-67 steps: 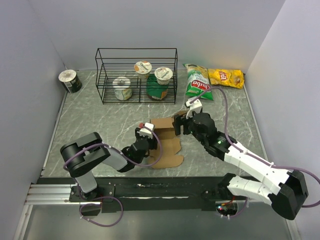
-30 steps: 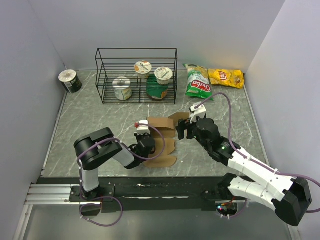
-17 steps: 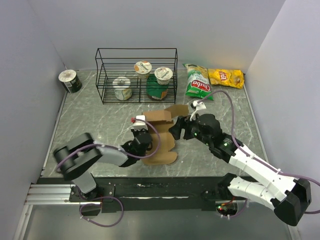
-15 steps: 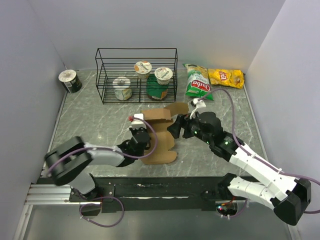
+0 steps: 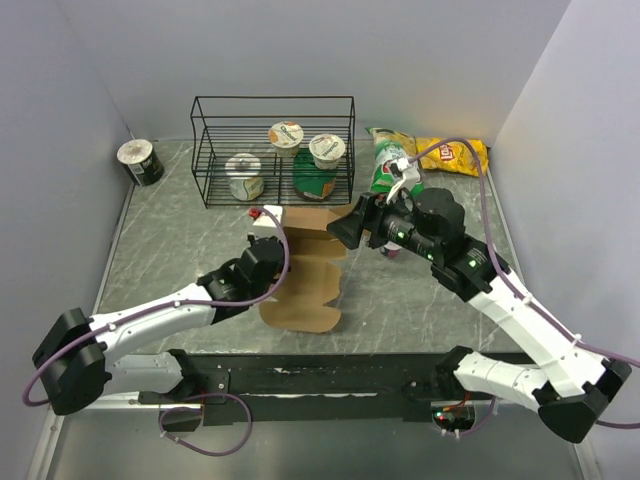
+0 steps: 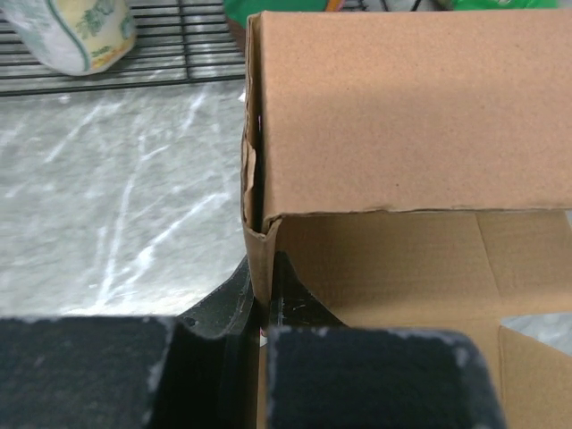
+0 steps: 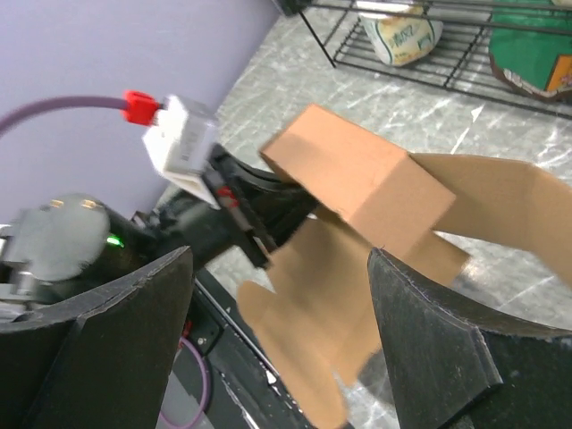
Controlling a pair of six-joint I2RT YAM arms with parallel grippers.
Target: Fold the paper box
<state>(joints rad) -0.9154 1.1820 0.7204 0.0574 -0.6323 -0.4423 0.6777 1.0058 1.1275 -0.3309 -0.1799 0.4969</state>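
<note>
Right now the left hand point(image 6: 262, 308) is clamped on the paper box point(image 6: 402, 125): its two dark fingers point(image 6: 85, 375) sit close together, with one upright cardboard wall pinched edge-on between them. Just past those fingertips a plain brown panel stands folded up. Below it the rest of the sheet spreads flat to this hand's right, where a die-cut notch lets the grey marbled surface point(image 5: 170, 240) show through. From above, the unfolded flaps trail back under the left hand toward the arm bases. The right hand point(image 5: 350, 228) faces the box from the opposite side with its fingers spread wide and nothing between them. The folded corner lies ahead of its opening, near it, and whether a fingertip touches a flap cannot be told. Farther beyond both hands stands a black wire rack point(image 5: 272, 150) holding yogurt cups point(image 5: 327, 149), and a green chip bag point(image 5: 390, 172) lies just behind the right hand.
</note>
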